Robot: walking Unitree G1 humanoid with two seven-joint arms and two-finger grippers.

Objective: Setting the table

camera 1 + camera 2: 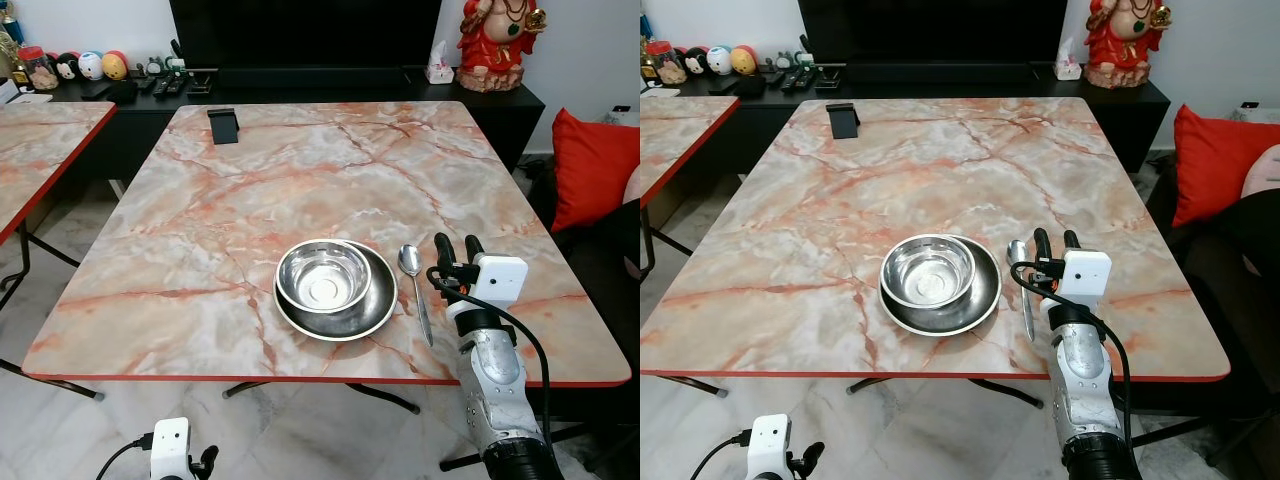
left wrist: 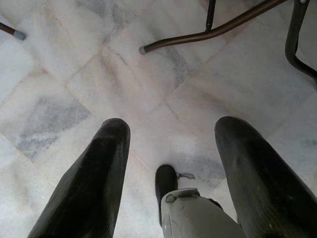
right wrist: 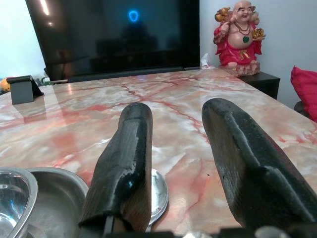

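Just right of the bowl [image 1: 322, 274] on its plate [image 1: 372, 308], the spoon [image 1: 413, 275] lies flat: light, stiff, slippery steel. Right gripper [image 1: 456, 247], fingers parted, empty; best pinched mid-handle.

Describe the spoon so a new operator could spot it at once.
On the big marble-patterned table, look near the middle of the front edge, where a steel bowl sits in a steel plate. The spoon lies flat just right of that plate, between it and the open right gripper. It is the one long, thin piece there, bowl end pointing away from the robot.
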